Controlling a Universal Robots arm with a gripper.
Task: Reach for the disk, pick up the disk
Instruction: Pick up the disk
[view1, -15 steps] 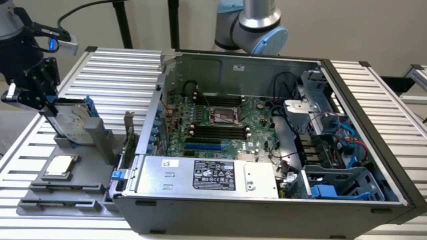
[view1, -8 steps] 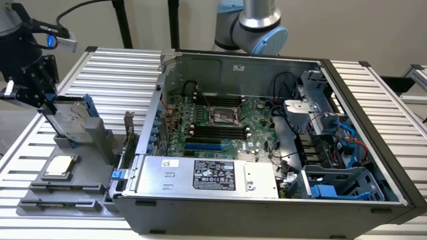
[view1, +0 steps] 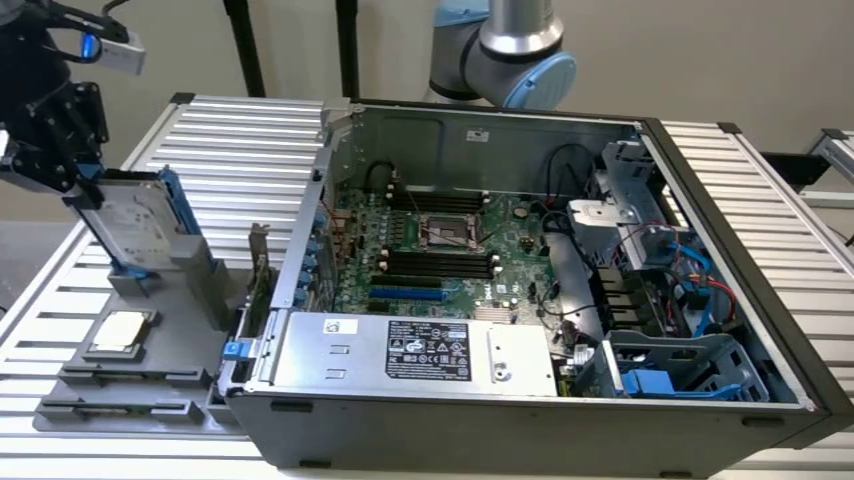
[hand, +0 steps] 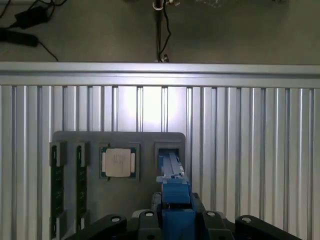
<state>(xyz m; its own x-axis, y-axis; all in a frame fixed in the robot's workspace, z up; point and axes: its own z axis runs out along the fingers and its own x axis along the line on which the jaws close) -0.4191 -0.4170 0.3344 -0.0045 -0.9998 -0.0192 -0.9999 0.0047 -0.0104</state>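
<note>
The disk (view1: 138, 228), a silver-grey drive with blue rails, stands tilted on edge in the slot of a grey holder tray (view1: 187, 290) at the exterior view's left. My gripper (view1: 88, 192) comes down on its upper end from above. In the wrist view, the disk's blue rail (hand: 172, 175) runs from the tray slot up between my black fingers (hand: 150, 216). The gripper (hand: 175, 210) sits shut on that rail. The disk's lower end still looks seated in the slot.
The same tray holds a small square silver chip (hand: 118, 162) and dark memory sticks (hand: 56, 192). An open computer case (view1: 747, 250) with a silver power supply (view1: 427, 350) fills the slatted metal table (view1: 240, 130) at the exterior view's right of the tray.
</note>
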